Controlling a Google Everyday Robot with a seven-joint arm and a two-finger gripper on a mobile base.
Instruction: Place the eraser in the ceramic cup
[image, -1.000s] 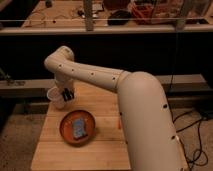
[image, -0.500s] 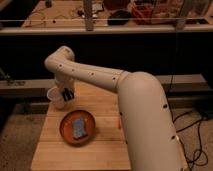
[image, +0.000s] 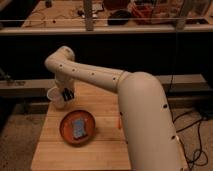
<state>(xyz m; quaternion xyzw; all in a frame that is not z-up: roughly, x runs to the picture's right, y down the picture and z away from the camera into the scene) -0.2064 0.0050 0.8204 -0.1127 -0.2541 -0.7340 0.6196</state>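
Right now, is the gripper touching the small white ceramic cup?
Cannot tell: in the camera view the gripper overlaps the white cup on its right, hiding any gap.

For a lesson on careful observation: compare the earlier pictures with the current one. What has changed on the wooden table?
Nothing visibly changed. The gripper, shut, stays raised beside the white ceramic cup at the back left, the arm has not shifted, and the grey-blue block still lies on the orange plate.
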